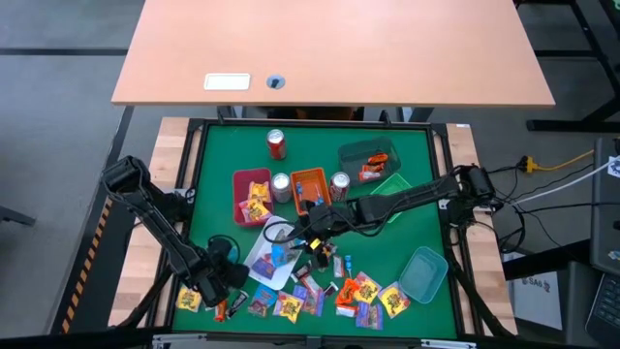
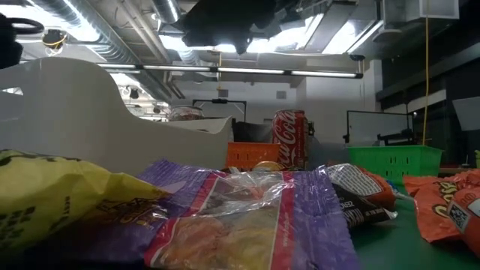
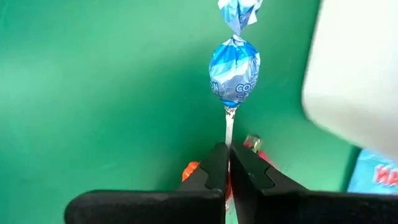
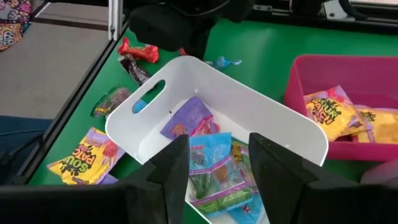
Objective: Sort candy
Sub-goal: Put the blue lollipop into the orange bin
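My left gripper [image 3: 227, 150] is shut on a lollipop in a blue wrapper [image 3: 234, 67], low over the green mat beside the white tray [image 3: 354, 74]. In the right wrist view that lollipop [image 4: 224, 62] shows just beyond the tray's far wall. My right gripper [image 4: 217, 152] hangs open above the white tray [image 4: 273, 121], touching nothing. The tray holds purple, blue and green sweet packets [image 4: 208, 155]. Yellow packets [image 4: 339, 112] lie in the pink tray [image 4: 311, 68]. More wrapped sweets [image 1: 320, 296] are scattered along the mat's near edge. My left gripper pinches the lollipop's thin white stick [image 3: 229, 124] between its two fingers, which lie along the stick. The blue head points straight away from the fingers. Whether the head rests on the mat, I cannot tell.
Three soda cans [image 1: 276, 143] [image 1: 281, 186] [image 1: 339, 184] stand around the orange tray [image 1: 310, 187]. Green trays [image 1: 368, 160] sit at the far right and a teal tray [image 1: 423, 274] at the near right. A wooden table [image 1: 329, 48] stands beyond the mat.
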Controlling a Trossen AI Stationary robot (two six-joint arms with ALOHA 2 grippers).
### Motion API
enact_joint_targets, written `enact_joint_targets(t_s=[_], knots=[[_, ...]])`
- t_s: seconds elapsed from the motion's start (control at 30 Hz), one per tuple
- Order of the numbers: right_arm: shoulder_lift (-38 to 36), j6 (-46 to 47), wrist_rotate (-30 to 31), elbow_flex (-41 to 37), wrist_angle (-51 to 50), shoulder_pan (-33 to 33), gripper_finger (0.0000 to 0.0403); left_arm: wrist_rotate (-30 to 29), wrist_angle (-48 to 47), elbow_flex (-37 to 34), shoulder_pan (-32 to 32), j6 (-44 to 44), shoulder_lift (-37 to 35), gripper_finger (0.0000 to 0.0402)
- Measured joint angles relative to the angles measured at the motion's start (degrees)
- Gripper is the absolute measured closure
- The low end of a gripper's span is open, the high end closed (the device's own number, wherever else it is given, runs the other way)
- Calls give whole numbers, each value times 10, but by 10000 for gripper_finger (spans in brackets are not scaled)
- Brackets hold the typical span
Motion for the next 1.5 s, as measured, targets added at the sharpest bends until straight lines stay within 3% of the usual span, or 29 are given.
enact_joint_targets(t_s=[0.2,0.4,0.77,0.93,1.17,1.37,1.5], knots=[[0,-1,0,0,-10,0,237,-42,1,1,-3,15,-7,401],[0,-1,0,0,-14,0,237,-153,-9,1,-14,16,-44,401],[1,-1,0,0,-16,0,237,-180,3,2,-23,51,-89,401],[-9,-2,1,0,-50,0,237,-274,55,2,-15,98,-100,401],[-57,-2,4,0,-168,0,237,-396,178,2,50,289,-101,401],[-90,2,4,0,-281,1,237,-399,299,2,150,543,-101,401],[-99,24,6,0,-341,8,237,-370,363,2,219,681,-96,401]])
